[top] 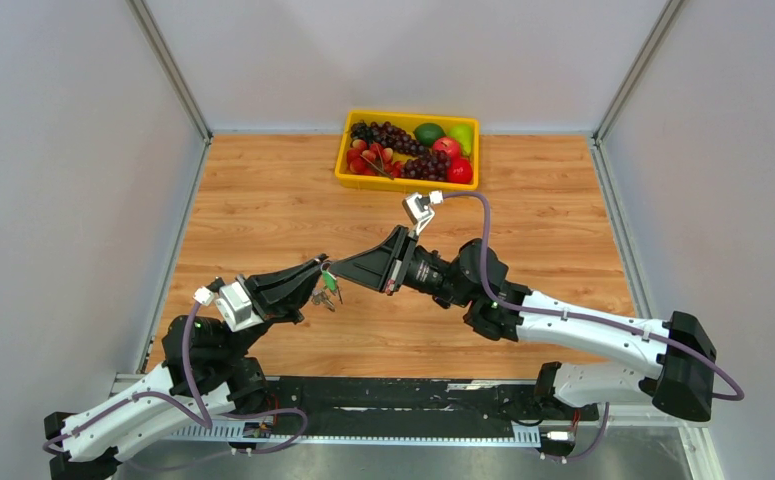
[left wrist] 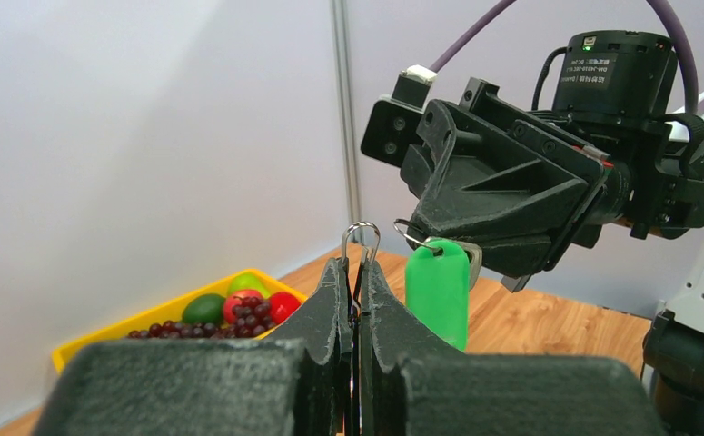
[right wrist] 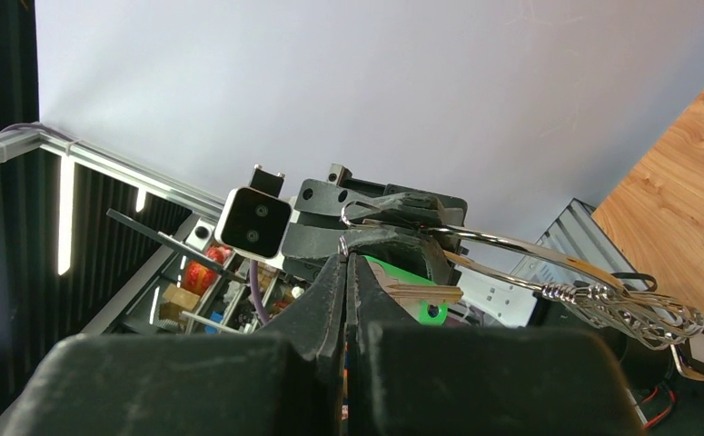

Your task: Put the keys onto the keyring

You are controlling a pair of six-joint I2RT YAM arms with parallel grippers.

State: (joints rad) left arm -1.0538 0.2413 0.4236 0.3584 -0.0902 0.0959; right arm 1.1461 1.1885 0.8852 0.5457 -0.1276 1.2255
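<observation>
I am in the threading step, both arms raised over the counter (top: 263, 200) and meeting above its middle. My left hand (left wrist: 355, 265) is clenched on the keyring (left wrist: 360, 232), whose silver loop pokes up just above my fingertips. Just right of that loop the green key (left wrist: 437, 289) hangs by its head from a turn of wire, clear of the counter and between my two hands. The darker keys (top: 320, 299) dangle just below it, too small for me to tell how they are attached. My right hand (right wrist: 346, 262) is clenched as well, with a sliver of silver wire at its tips, so I judge it pinches the keyring too. Next I should hold the left steady and ease the right along, so the key's hole rides round the coil. A slip would drop the lot.
</observation>
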